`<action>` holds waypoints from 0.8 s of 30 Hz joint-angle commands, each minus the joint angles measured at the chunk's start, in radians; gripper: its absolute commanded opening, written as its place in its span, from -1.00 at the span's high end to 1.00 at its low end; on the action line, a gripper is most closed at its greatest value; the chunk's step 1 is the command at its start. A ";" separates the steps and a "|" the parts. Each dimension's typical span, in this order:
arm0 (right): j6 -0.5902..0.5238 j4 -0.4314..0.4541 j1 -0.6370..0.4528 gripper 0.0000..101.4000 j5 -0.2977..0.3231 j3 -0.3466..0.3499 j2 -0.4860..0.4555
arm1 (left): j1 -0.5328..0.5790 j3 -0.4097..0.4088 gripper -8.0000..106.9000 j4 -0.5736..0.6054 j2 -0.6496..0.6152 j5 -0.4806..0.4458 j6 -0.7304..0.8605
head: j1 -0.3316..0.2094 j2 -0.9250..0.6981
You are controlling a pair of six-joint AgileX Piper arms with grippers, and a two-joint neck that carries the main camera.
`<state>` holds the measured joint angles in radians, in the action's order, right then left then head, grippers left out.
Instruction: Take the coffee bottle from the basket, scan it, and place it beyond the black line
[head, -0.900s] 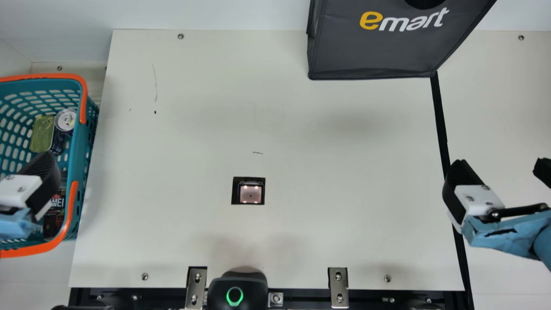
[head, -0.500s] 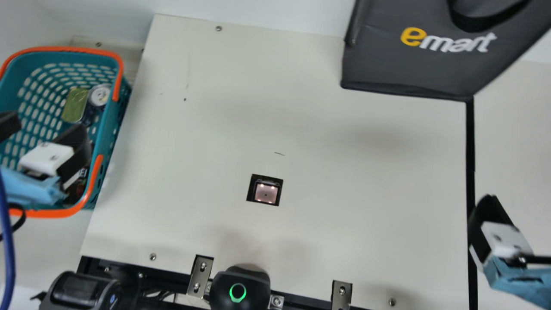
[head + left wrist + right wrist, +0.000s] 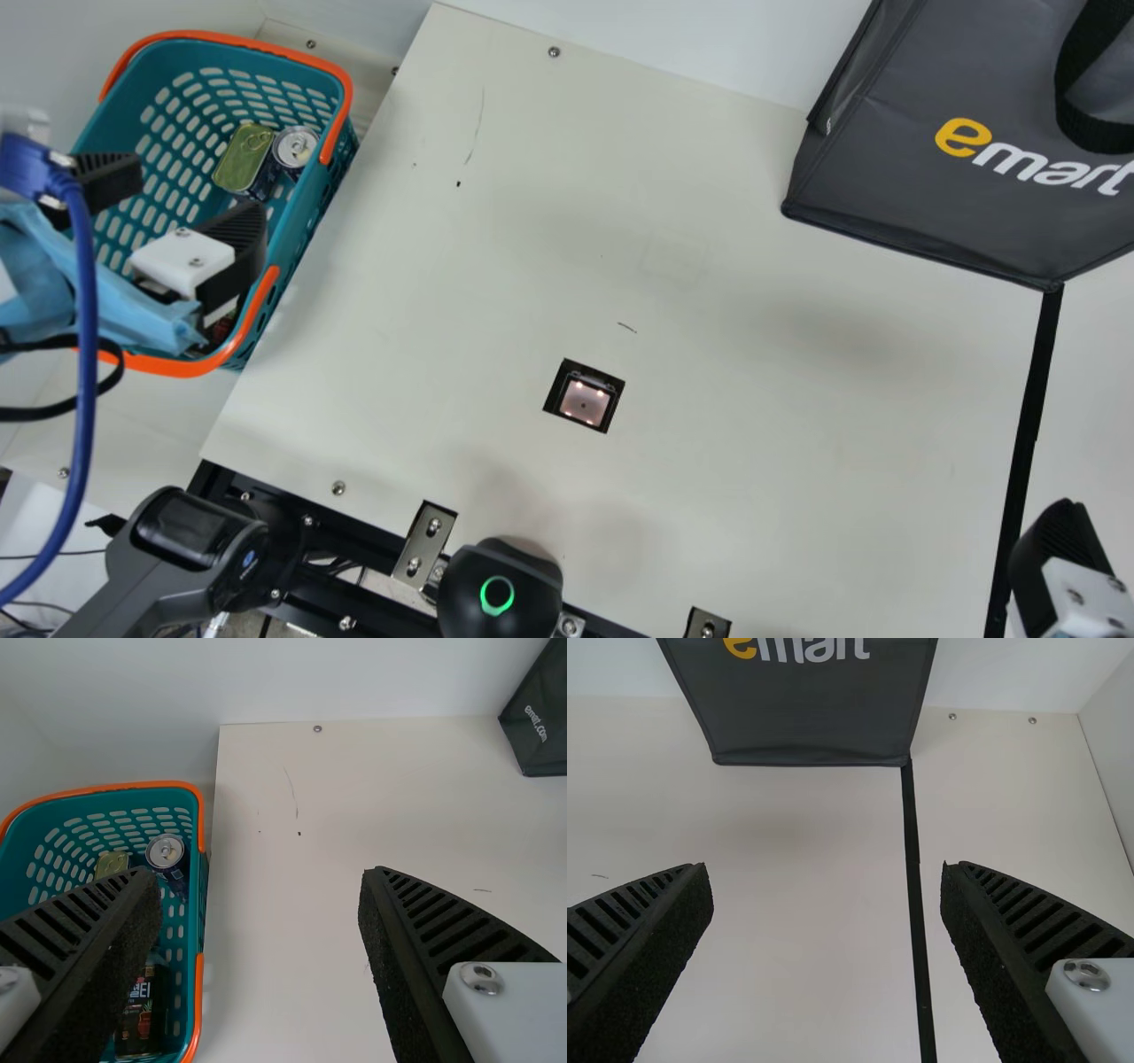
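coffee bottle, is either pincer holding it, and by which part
Nothing is held: left pincer and right pincer are open, and the coffee bottle is in the basket.

The counter (image 3: 709,266) is presenting a smooth, satin-matt panel (finely scratched in places). The basket (image 3: 314,208) is displaying moulded, perforated plastic, its orange handle (image 3: 258,310) appearing smooth with a slight sheen. The flat tin (image 3: 241,159) and round can (image 3: 294,147) are showing shiny metal lids. The bag (image 3: 930,204) is exhibiting dark, matt, cloth-like sheeting, the strap (image 3: 1085,80) resembling woven webbing. The bracket (image 3: 425,544) is reflecting light as polished metal. The left pincer (image 3: 199,193) is bearing ribbed black fingers with rough, granular pads (image 3: 381,966), and smooth white plastic-looking mounts; the right pincer (image 3: 1059,567) is exhibiting the same finishes. Crinkled blue wrapping (image 3: 133,310) is looking matt.
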<state>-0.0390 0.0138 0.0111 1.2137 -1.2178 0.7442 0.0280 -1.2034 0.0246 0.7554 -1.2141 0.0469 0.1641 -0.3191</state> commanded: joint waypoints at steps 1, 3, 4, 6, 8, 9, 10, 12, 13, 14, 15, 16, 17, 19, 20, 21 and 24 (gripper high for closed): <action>0.000 0.000 0.000 -0.79 0.000 0.000 0.000 | 0.000 0.000 -0.71 0.000 0.000 0.000 0.000 | -0.026 -0.002; 0.000 0.000 0.000 -0.79 0.000 0.000 0.000 | 0.000 0.000 -0.71 0.000 0.000 0.000 0.000 | -0.026 -0.002; 0.000 0.000 0.000 -0.79 0.000 0.000 0.000 | 0.000 0.000 -0.71 0.000 0.000 0.000 0.000 | -0.026 -0.002; 0.000 0.000 0.000 -0.79 0.000 0.000 0.000 | 0.000 0.000 -0.71 0.000 0.000 0.000 0.000 | -0.026 -0.002; 0.000 0.000 0.000 -0.79 0.000 0.000 0.000 | 0.000 0.000 -0.71 0.000 0.000 0.000 0.000 | -0.026 -0.002; 0.000 0.000 0.000 -0.79 0.000 0.000 0.000 | 0.000 0.000 -0.71 0.000 0.000 0.000 0.000 | -0.026 -0.002; 0.000 0.000 0.000 -0.79 0.000 0.000 0.000 | 0.000 0.000 -0.71 0.000 0.000 0.000 0.000 | -0.026 -0.002; 0.000 0.000 0.000 -0.79 0.000 0.000 0.000 | 0.000 0.000 -0.71 0.000 0.000 0.000 0.000 | -0.026 -0.002; 0.000 0.000 0.000 -0.79 0.000 0.000 0.000 | 0.000 0.000 -0.71 0.000 0.000 0.000 0.000 | -0.026 -0.002; 0.000 0.000 0.000 -0.79 0.000 0.000 0.000 | 0.000 0.000 -0.71 0.000 0.000 0.000 0.000 | -0.026 -0.002; 0.000 0.000 0.000 -0.79 0.000 0.000 0.000 | 0.000 0.000 -0.71 0.000 0.000 0.000 0.000 | -0.026 -0.002; 0.000 0.000 0.000 -0.79 0.000 0.000 0.000 | 0.000 0.000 -0.71 0.000 0.000 0.000 0.000 | -0.026 -0.002; 0.000 0.000 0.000 -0.79 0.001 0.000 0.000 | 0.000 0.000 -0.71 0.000 0.000 0.000 0.000 | -0.026 -0.002; 0.000 0.000 0.000 -0.79 0.001 0.000 0.000 | 0.000 0.000 -0.71 0.000 0.000 0.000 0.000 | -0.026 -0.002; 0.000 0.000 0.000 -0.79 0.001 0.000 0.000 | 0.002 0.000 -0.71 -0.002 0.001 0.001 -0.002 | -0.026 -0.002; 0.000 0.000 0.000 -0.79 0.001 0.000 0.000 | 0.003 0.000 -0.71 -0.002 0.001 0.001 -0.002 | -0.026 -0.002; 0.000 0.000 0.000 -0.79 0.001 0.000 0.000 | 0.003 0.001 -0.71 -0.004 0.007 0.000 -0.010 | -0.026 -0.002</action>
<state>-0.0390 0.0138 0.0111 1.2147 -1.2178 0.7442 0.0300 -1.2034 0.0200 0.7618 -1.2141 0.0406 0.1657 -0.3191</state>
